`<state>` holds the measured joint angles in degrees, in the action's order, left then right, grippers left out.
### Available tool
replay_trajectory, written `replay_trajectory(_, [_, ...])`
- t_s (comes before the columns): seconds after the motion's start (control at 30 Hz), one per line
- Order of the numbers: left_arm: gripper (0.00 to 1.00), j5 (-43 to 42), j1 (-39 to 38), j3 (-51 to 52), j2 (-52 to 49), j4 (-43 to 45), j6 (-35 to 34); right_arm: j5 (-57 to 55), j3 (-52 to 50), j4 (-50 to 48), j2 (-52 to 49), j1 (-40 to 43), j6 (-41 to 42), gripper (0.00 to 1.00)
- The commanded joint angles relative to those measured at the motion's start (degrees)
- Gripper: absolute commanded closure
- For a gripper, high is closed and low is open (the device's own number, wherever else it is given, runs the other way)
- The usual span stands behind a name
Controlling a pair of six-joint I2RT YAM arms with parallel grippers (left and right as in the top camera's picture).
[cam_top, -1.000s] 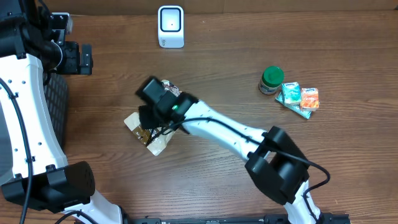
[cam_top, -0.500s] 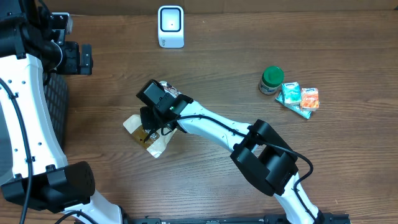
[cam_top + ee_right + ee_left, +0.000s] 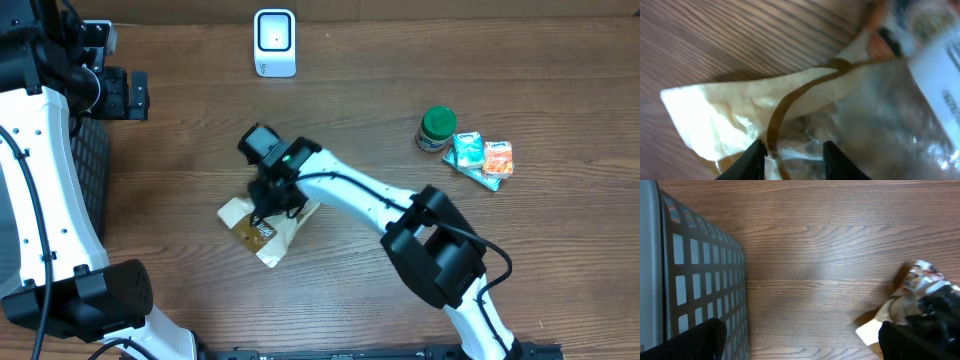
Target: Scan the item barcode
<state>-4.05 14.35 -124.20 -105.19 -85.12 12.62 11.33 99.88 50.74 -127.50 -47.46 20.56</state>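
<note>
Right pincer (image 3: 792,159) low over the wooden worktop (image 3: 380,70), narrowly parted and closed on the crinkled film of a snack pouch (image 3: 258,232). Dark fingertips (image 3: 752,165) pressed against the pale wrapper, just beside a thin brown band (image 3: 782,107) curving across it. Pouch flat on the worktop, directly beneath that pincer and partly hidden by it, one pale corner out to the pincer's left in the wrist view. Clear window in the film, something brownish inside, too blurred to name. White label (image 3: 935,75) on the pouch off to the pincer's right, lines of small black print on it, too blurred to read or to tell text from barcode. Orange-and-dark printing toward the top edge of the same view, equally illegible.

Barcode scanner (image 3: 274,43), white with a pale face, upright well beyond the right pincer near the far edge, well apart from the pouch. Any marking on it too small to read. Green-lidded jar (image 3: 437,126) well off to the pincer's right, a teal packet (image 3: 466,150) and an orange packet (image 3: 498,158) touching each other just beside it; printing on both too small to make out.

Left pincer (image 3: 800,332) spread fully wide, nothing between the fingers, hovering far to the left of the right pincer, next to a grey mesh basket (image 3: 705,280).
</note>
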Motion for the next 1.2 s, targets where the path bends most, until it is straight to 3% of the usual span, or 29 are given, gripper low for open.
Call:
replay_trajectory(0.0, [0.0,-0.4,-0.1,-0.3,-0.2,0.1,1.1,3.1,3.8,3.8,4.9,3.0,-10.4,0.62])
replay_trajectory(0.07, [0.0,-0.4,-0.1,-0.3,-0.2,0.1,1.1,3.9,5.7,7.2,6.6,4.5,-10.6,0.62])
replay_trajectory(0.27, [0.0,-0.4,-0.1,-0.3,-0.2,0.1,1.1,1.0,7.9,22.3,11.3,10.9,2.8,0.62])
replay_trajectory(0.4, [0.0,-0.4,-0.1,-0.3,-0.2,0.1,1.1,-4.9,2.8,26.5,10.9,13.1,10.1,0.62])
replay_trajectory(0.87, [0.0,-0.5,-0.1,-0.3,-0.2,1.9,1.0,-7.8,-18.0,7.2,10.4,12.6,18.5,0.73])
replay_trajectory(1.07, [0.0,-6.9,-0.1,-0.3,-0.2,1.8,-5.6,-7.2,-21.3,-4.2,10.0,11.1,18.4,0.72])
replay_trajectory(1.17, [0.01,-10.8,-0.1,-0.3,-0.2,1.8,-9.0,-3.7,-21.3,-11.2,9.8,10.2,13.2,0.72])
